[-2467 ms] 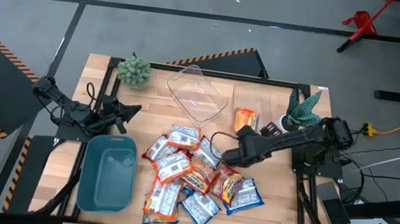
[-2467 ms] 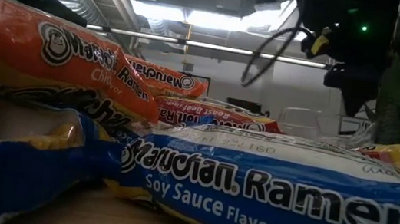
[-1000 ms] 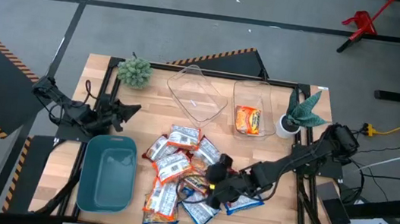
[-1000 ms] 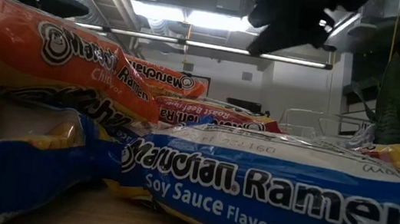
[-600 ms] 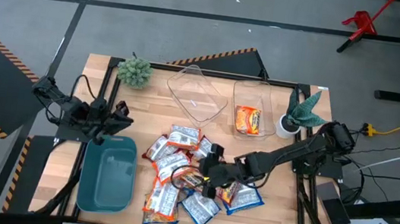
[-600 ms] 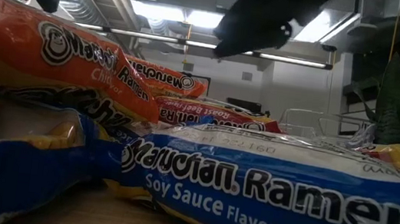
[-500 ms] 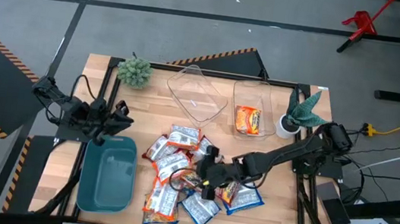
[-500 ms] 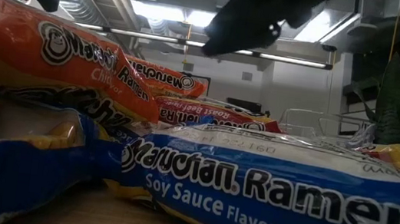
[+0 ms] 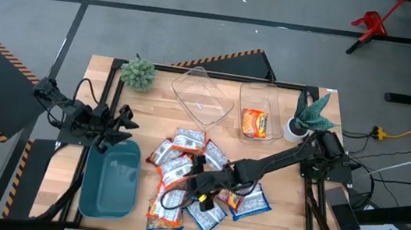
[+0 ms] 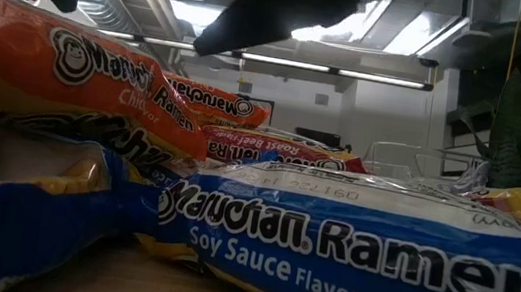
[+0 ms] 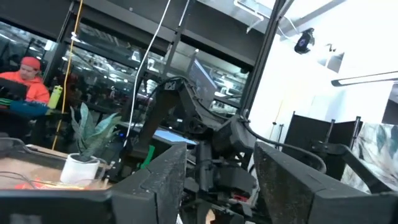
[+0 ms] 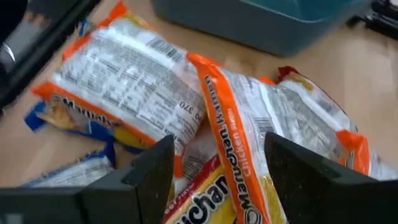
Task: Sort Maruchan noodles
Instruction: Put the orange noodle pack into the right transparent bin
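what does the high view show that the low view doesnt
Only the high view shows the table layout: the teal bin, two clear containers, one empty and one holding an orange packet, two potted plants, the left pincer by the bin's far corner, and the right pincer over the pile. Only the low view shows readable labels, such as the blue Soy Sauce packet, and the ceiling lights behind. Both share the pile of Maruchan noodles.

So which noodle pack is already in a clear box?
The orange pack lying alone in the clear box beside the potted plant. All the others sit piled on the table.
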Robot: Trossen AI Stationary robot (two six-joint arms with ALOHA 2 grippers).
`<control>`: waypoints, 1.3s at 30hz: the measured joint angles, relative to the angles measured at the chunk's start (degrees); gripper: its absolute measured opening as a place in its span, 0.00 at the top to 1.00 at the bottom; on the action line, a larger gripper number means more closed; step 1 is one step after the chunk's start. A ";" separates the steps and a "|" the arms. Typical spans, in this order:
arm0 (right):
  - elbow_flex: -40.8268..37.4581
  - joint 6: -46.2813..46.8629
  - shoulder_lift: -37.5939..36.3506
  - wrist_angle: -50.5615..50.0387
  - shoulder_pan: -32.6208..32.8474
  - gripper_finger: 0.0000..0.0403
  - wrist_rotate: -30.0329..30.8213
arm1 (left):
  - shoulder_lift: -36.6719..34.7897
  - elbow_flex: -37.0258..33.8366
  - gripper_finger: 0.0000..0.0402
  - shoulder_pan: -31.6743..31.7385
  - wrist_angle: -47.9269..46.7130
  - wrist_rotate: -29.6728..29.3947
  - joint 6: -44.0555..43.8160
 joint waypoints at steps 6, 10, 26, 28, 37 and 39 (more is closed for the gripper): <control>4.42 -4.54 4.13 -1.46 0.00 0.42 -0.04 | 0.00 0.00 0.54 0.00 -2.24 -0.82 0.03; 6.21 -5.03 5.57 -1.35 0.00 0.42 1.08 | 0.00 -0.02 0.54 0.00 -2.55 -1.22 0.14; 6.55 -6.29 8.32 -2.41 -0.89 0.12 10.77 | 0.00 -0.02 0.54 0.00 -5.70 -8.19 0.28; 6.54 -6.30 8.59 -2.56 -1.26 0.12 11.16 | 0.00 -0.02 0.54 0.01 -5.76 -9.39 0.27; 6.53 -4.58 10.67 -0.94 -2.38 0.25 12.03 | 0.00 -0.02 0.54 0.02 -5.60 -12.98 0.23; 6.55 -3.64 10.99 -0.49 -2.55 0.30 12.32 | 0.00 -0.02 0.54 0.02 -5.59 -14.12 0.26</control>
